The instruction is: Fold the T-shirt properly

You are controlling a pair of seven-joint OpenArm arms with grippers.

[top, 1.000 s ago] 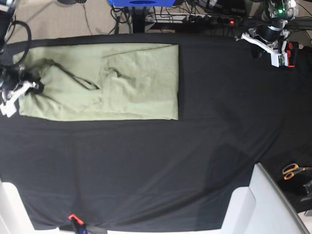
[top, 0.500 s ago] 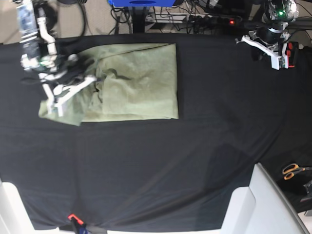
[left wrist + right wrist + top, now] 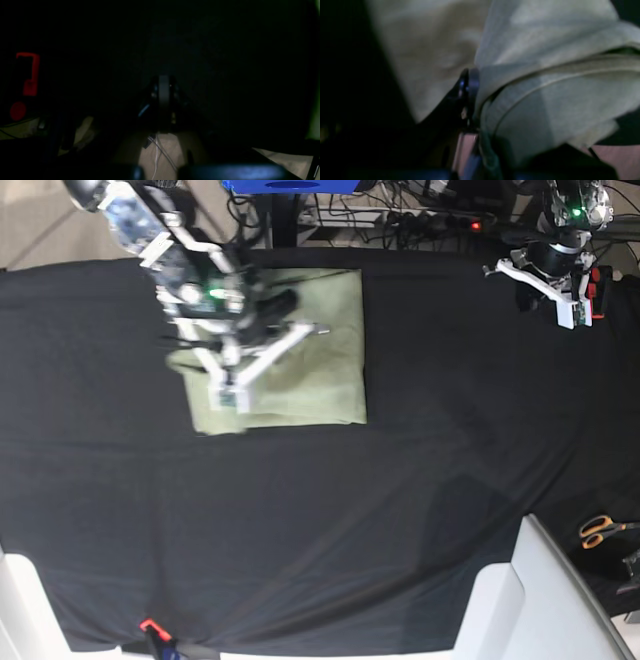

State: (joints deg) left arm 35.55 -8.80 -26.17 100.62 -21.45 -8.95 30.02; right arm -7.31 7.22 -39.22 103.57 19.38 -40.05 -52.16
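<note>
The right gripper (image 3: 235,385) pinches a hemmed edge of the soft, light T-shirt (image 3: 320,360), half-folded on the black cloth (image 3: 400,510); the left gripper (image 3: 560,300), seemingly pressed together, sits idle.

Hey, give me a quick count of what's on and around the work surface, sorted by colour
Green: 1, the T-shirt
Black: 1, the black cloth
Orange-handled: 1, the scissors
White: 2, the right gripper and left gripper
Total: 5
</note>
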